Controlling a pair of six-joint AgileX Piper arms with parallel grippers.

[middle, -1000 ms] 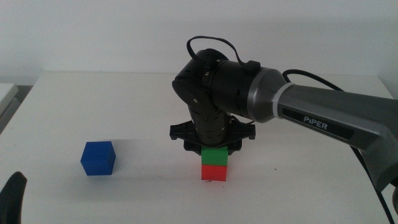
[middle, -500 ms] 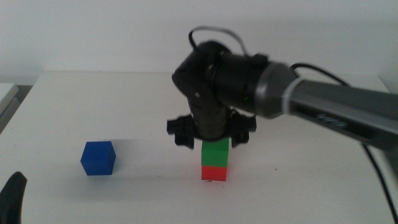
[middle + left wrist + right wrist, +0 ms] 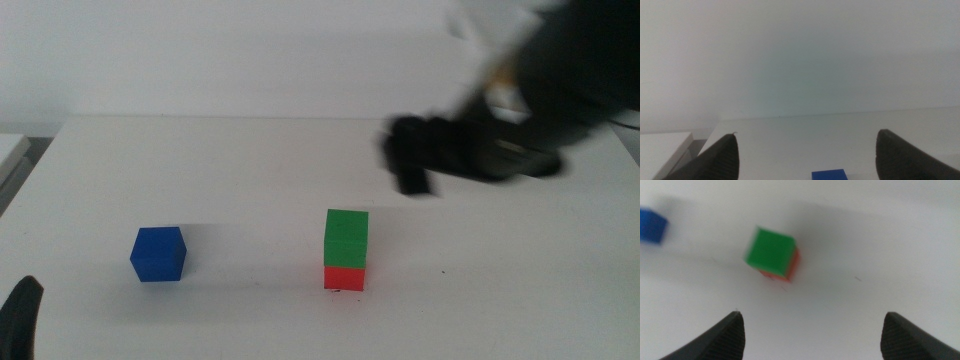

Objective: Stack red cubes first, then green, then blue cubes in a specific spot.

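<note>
The green cube [image 3: 346,238] stands on the red cube [image 3: 345,277] at the table's front middle, and the marked spot is hidden under them. The blue cube [image 3: 158,253] sits alone to the left. My right gripper [image 3: 412,170] is blurred, up and to the right of the stack, open and empty. In the right wrist view the green cube [image 3: 771,251] covers most of the red cube [image 3: 794,266], with the blue cube [image 3: 652,225] beyond. My left gripper [image 3: 20,318] waits at the front left corner, open; its wrist view shows the blue cube's top edge [image 3: 830,174].
The white table [image 3: 250,160] ends at a pale wall behind. A lower white surface [image 3: 10,150] lies beyond the table's left edge. A faint small mark [image 3: 857,278] shows on the tabletop in the right wrist view.
My right gripper has let go of the green cube, risen and swung away to the right. The green cube stays on the red one. The left arm and blue cube have not moved.
</note>
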